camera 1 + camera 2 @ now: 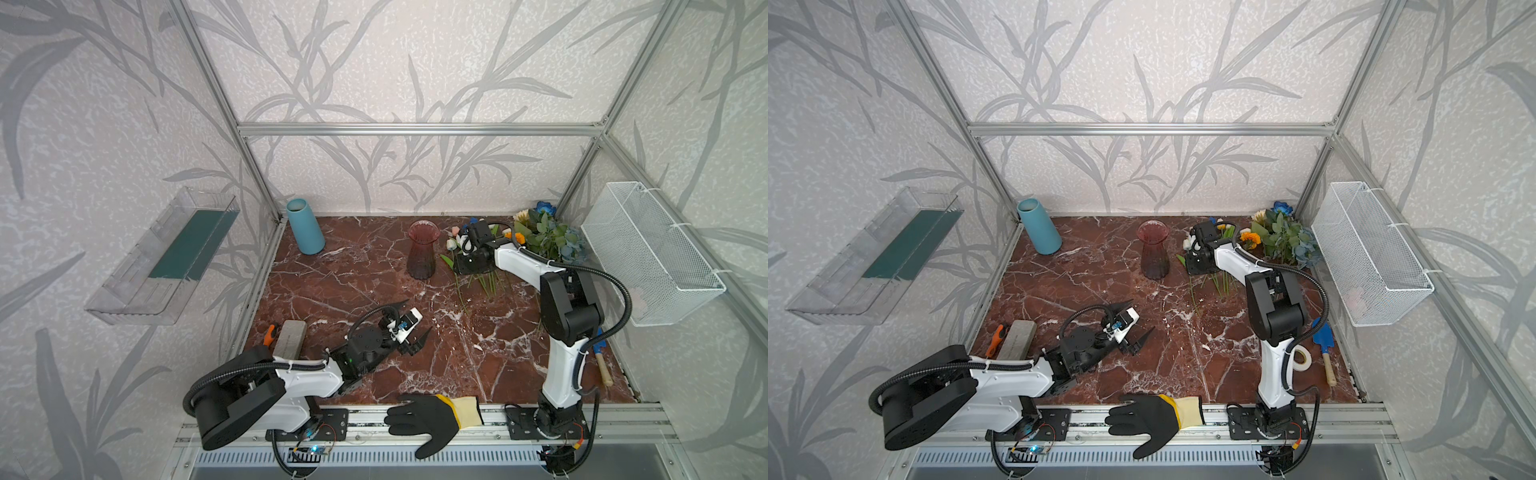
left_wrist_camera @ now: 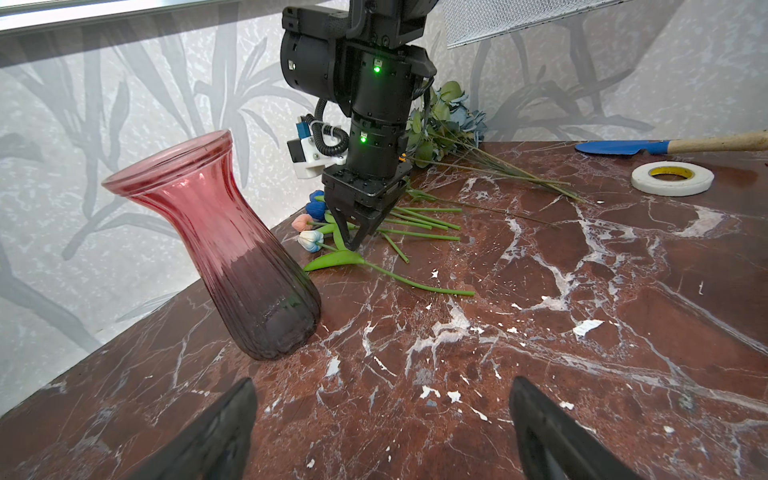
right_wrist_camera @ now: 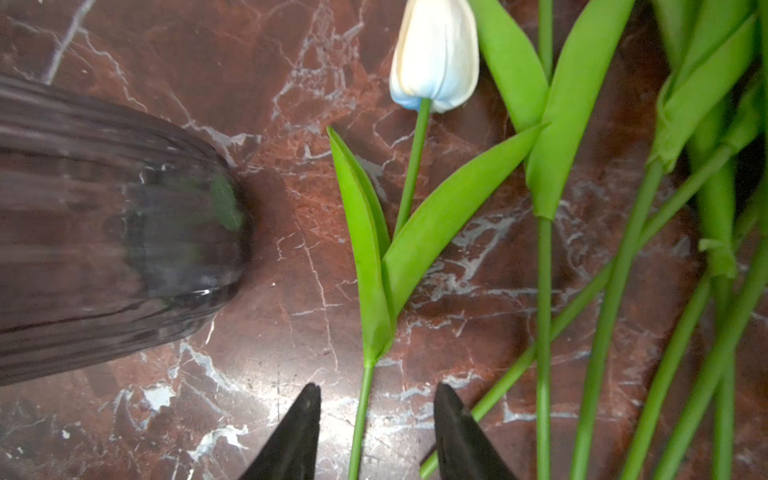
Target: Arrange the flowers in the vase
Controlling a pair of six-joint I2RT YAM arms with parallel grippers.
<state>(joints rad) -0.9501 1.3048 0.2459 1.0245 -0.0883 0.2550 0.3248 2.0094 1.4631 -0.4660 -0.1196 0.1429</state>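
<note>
The ribbed red glass vase (image 1: 423, 249) (image 1: 1154, 249) (image 2: 216, 249) (image 3: 104, 228) stands upright at the back middle of the marble table. The flowers lie just right of it: small tulips (image 2: 316, 224) with green stems, and a leafy bunch (image 1: 544, 237) (image 1: 1287, 239) in the back right corner. My right gripper (image 3: 376, 399) (image 2: 353, 239) points down at the table, open. The stem of a white tulip (image 3: 436, 58) runs between its fingers, touching neither. My left gripper (image 1: 419, 314) (image 2: 382, 380) is low over bare marble near the front, wide open and empty.
A blue tapered pot (image 1: 305, 226) stands back left. A grey block (image 1: 291, 338) and an orange-handled tool (image 1: 270, 332) lie front left. A tape roll (image 1: 1302, 359) and blue trowel (image 1: 1325, 345) lie right. A glove (image 1: 432, 419) rests on the front rail; a wire basket (image 1: 648, 249) hangs right.
</note>
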